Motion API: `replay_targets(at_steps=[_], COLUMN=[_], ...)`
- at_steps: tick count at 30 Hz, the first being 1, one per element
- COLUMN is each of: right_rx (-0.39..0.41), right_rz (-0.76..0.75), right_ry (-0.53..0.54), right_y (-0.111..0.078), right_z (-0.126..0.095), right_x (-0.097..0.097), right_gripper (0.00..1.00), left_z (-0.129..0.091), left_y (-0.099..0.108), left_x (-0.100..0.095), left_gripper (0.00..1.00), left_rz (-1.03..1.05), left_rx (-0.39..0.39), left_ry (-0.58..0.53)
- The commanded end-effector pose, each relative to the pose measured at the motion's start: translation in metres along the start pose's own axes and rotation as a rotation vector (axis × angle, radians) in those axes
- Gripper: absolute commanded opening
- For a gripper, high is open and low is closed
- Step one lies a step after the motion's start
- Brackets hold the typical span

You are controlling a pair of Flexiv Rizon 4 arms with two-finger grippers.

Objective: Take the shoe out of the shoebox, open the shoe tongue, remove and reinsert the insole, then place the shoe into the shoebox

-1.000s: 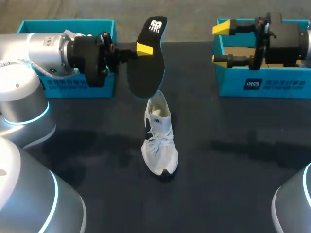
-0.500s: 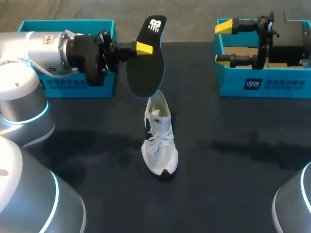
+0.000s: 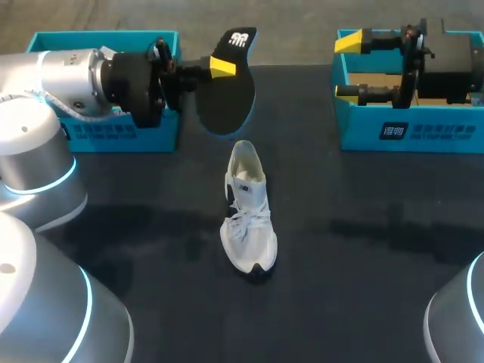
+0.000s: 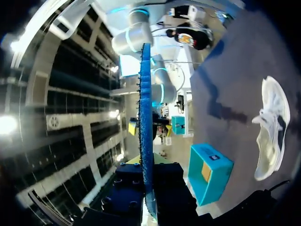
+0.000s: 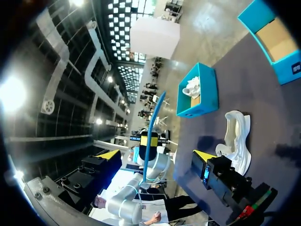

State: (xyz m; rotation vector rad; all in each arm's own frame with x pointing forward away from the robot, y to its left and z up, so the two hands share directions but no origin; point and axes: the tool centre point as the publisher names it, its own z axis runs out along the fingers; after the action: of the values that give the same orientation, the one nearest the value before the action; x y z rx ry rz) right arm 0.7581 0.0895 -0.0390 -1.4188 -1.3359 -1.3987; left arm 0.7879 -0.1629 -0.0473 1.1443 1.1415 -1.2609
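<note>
The white shoe [image 3: 247,208] stands upright on its sole near the middle of the dark table [image 3: 363,249]. Its dark-tipped toe points toward the robot, its heel points away, and its laces lie loose over the front. Nothing touches it. From the right wrist view the shoe [image 5: 235,136] lies ahead of the gripper on the table, and from the left wrist view it [image 4: 273,132] lies off to one side.

Just beyond the heel, the left gripper [image 3: 221,69] is clamped on the black insole [image 3: 227,98] and holds it in the air, clear of the shoe. One yellow fingertip presses on the face that shows; the other is hidden behind it. In the left wrist view the insole [image 4: 146,117] is seen edge-on as a thin blue line running straight out from between the fingers.

Farther back, the left shoebox [image 3: 106,132], blue and open-topped, stands partly behind the left arm. In the right wrist view something white lies inside it [image 5: 200,94], but I cannot tell what.

At the far right, the right gripper [image 3: 346,66] hangs over the near wall of the right shoebox [image 3: 408,128]. Its fingers are spread wide and hold nothing. The bare cardboard floor of that box [image 5: 277,42] shows in the right wrist view.
</note>
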Motion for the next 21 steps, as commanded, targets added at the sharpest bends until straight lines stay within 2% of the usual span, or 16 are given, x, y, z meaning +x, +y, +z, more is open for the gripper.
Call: replay_targets(at_steps=[1, 5, 11, 13, 14, 15, 16, 21], right_rx=[-0.001, -0.001, -0.001, -0.001, -0.001, -0.001, -0.001, -0.001], right_rz=[0.000, 0.000, 0.000, 0.000, 0.000, 0.000, 0.000, 0.000], right_ry=[-0.001, -0.001, -0.001, -0.001, -0.001, -0.001, -0.001, -0.001], right_y=[0.000, 0.000, 0.000, 0.000, 0.000, 0.000, 0.000, 0.000], right_z=[0.001, 0.001, 0.001, 0.001, 0.001, 0.001, 0.001, 0.001], right_x=[0.000, 0.000, 0.000, 0.000, 0.000, 0.000, 0.000, 0.000], right_gripper=[1.00, 1.00, 1.00, 1.00, 1.00, 1.00, 1.00, 1.00], left_z=[-0.004, -0.010, -0.010, -0.010, -0.011, -0.011, -0.012, -0.012], left_y=[-0.006, -0.006, -0.007, -0.004, -0.002, 0.001, 0.000, 0.001], left_x=[0.000, 0.001, -0.011, -0.013, -0.014, -0.013, -0.013, -0.013], left_gripper=[0.00, 0.00, 0.00, 0.00, 0.00, 0.00, 0.00, 0.00], left_rz=[-0.402, -0.675, -1.110, -1.270, -1.334, -1.375, -1.533, -1.563], left_rx=[-0.091, -0.055, 0.082, 0.105, 0.146, 0.129, 0.168, 0.156], left_ry=[-0.002, 0.043, -0.001, 0.018, 0.019, -0.023, -0.004, 0.000])
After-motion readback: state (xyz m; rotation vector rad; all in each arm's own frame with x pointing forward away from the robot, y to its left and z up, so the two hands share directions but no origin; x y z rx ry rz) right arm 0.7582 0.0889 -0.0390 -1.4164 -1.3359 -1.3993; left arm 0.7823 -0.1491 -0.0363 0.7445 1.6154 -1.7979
